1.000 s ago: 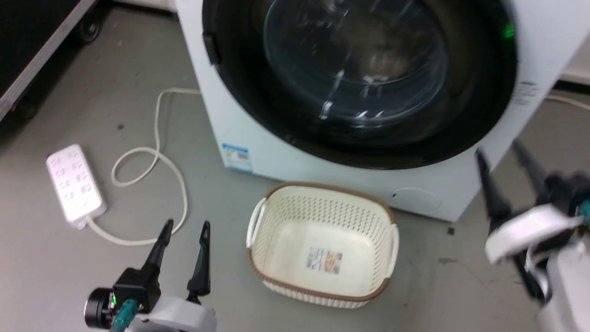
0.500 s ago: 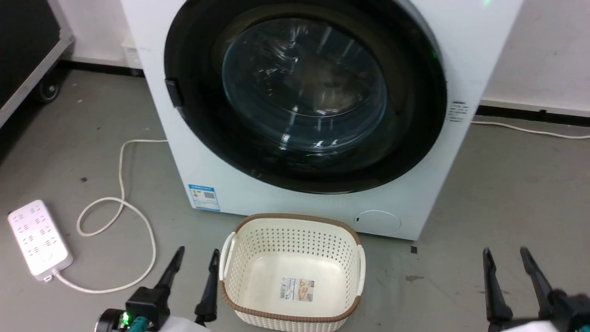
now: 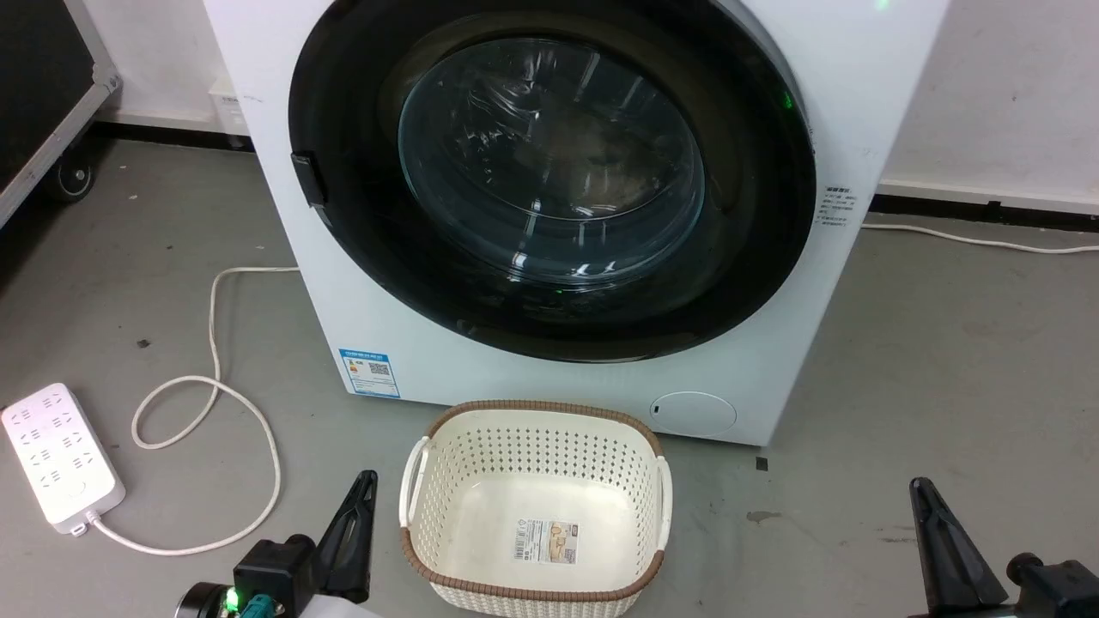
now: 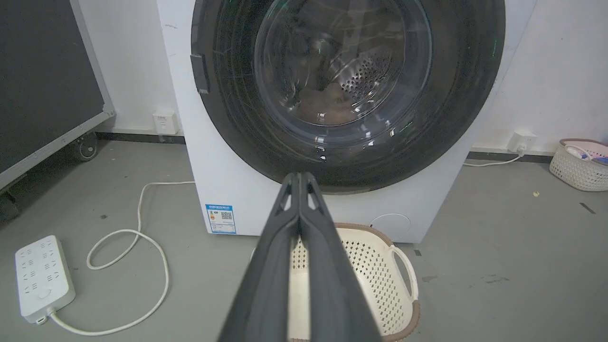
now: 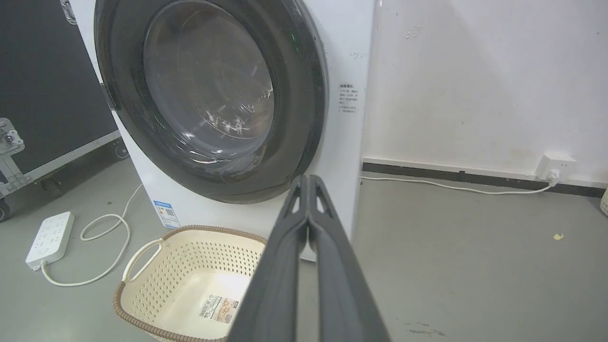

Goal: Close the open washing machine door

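Head view: washing machine [image 3: 515,378] stands dead ahead, white. Its door [image 3: 549,180] sits flat against the machine's front, glass bulge in the middle, latch tab on the machine's left edge. Cream basket [image 3: 532,408] is on the floor just in front of the machine, not touching it. Power strip [image 3: 56,451] and its looped cable [image 3: 211,326] lie on the floor to the left of the machine. Left claw [image 3: 367,482] hangs low, front-left of the machine and just beside the basket, fingers together. Right claw [image 3: 920,491] hangs low, front-right of the machine, fingers together too.

Left wrist view: left claw [image 4: 299,178] has its tips pressed together, nothing between them, well short of the machine. Door [image 4: 346,71] is flush with the front; steel drum is visible through the glass. A second small basket [image 4: 579,166] stands by the wall, right of the machine.

Right wrist view: right claw [image 5: 308,179] is closed on nothing, off the machine's front-right corner. Seen from the side, the door [image 5: 209,95] lies against the machine's front all round.
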Motion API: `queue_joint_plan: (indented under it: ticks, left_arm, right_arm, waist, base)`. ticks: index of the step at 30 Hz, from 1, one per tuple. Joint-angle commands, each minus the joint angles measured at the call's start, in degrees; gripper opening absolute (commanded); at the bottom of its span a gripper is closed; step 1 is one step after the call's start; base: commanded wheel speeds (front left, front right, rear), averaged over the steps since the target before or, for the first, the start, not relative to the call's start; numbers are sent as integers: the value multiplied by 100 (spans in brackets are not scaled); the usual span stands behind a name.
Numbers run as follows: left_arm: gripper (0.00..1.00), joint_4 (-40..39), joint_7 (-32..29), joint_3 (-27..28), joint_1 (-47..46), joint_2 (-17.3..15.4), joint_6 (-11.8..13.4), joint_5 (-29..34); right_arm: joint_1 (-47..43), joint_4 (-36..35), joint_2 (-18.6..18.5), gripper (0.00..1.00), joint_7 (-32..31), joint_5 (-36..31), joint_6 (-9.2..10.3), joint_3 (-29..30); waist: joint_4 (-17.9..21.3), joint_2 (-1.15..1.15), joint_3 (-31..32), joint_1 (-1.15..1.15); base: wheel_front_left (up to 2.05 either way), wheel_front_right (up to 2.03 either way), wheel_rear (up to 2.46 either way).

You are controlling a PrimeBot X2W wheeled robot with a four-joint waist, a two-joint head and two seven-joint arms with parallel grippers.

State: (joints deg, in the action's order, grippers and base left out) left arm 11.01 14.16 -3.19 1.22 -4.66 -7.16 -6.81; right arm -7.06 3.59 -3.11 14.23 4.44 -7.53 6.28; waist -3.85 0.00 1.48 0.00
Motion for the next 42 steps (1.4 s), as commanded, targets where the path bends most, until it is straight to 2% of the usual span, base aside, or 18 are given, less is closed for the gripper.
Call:
queue_joint_plan:
  ticks: [1, 42]
  left_arm:
    - [0, -32, -18, 2, -6, 0, 28, 23]
    - [0, -453, -568, 127, -51, 70, 299, 282]
  right_arm:
    - [29, -17, 1, 0, -19, -20, 0, -18]
    - [296, -151, 10, 0, -572, -187, 2, -258]
  waist:
    - [3, 0, -1, 0]
    - [153, 0, -59, 0]
  base:
    - [0, 0, 0]
    - [0, 0, 0]
